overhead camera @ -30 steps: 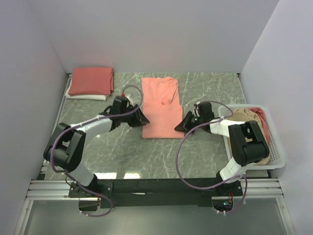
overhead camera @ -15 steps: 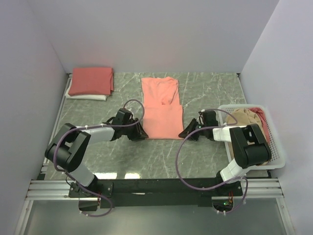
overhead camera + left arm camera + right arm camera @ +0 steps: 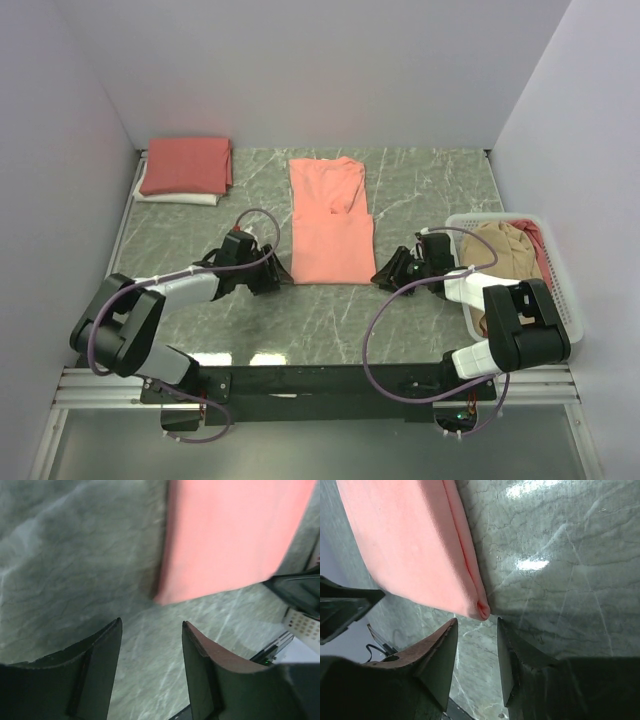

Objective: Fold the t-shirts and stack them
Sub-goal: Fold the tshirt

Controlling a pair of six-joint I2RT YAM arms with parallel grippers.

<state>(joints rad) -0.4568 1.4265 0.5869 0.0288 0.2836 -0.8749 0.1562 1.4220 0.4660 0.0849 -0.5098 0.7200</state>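
Now left tool (image 3: 151,625) and right tool (image 3: 476,622) both parted, empty, just beside pink t-shirt (image 3: 328,225) near corners.

A white lattice basket (image 3: 495,217) rests at the right of the marble table (image 3: 420,190).

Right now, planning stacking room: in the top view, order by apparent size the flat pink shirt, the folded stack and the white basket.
1. white basket, nearest the camera, so somewhat unsure
2. flat pink shirt
3. folded stack

Matt salmon cloth t-shirt (image 3: 328,222) on glossy marbled tabletop (image 3: 430,190)
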